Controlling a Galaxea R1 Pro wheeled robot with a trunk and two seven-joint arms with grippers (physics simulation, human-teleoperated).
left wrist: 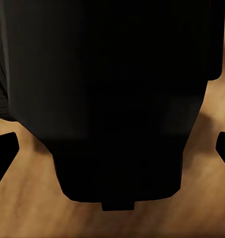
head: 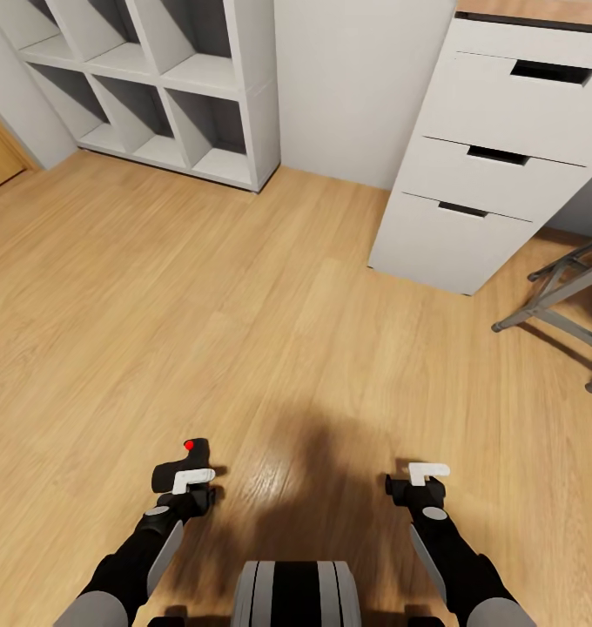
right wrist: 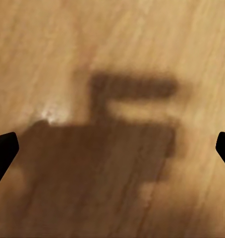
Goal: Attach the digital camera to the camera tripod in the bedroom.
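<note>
Nearest the head camera, the robot's own grey-and-black trunk [head: 298, 594] is seen, and just ahead of it, to either side, the two arms are held low over the light wood floor [head: 270, 331]. Left of the trunk, the digital camera [head: 181, 466] is just at the open left gripper [head: 191, 484]; its red button [head: 189, 445] faces up. In the left wrist view, the black camera body [left wrist: 112, 99] is seen close against the lens, between the dark finger tips [left wrist: 3, 151] at the picture's edges, but the fingers are spread wide and are not pinching it. Right of the trunk, the right gripper [head: 422, 483] holds nothing, and its fingers [right wrist: 2, 148] are spread wide over bare floor.

A white drawer cabinet [head: 492, 148] stands far ahead and right of the trunk, a low grey metal frame [head: 561, 300] beside it, and a white cube shelf [head: 157, 87] far ahead and left.

The digital camera is judged to be light, rigid and somewhat smooth-skinned. It is best held across its flat sides, clear of the button and of the underside to be mated with a tripod head.
</note>
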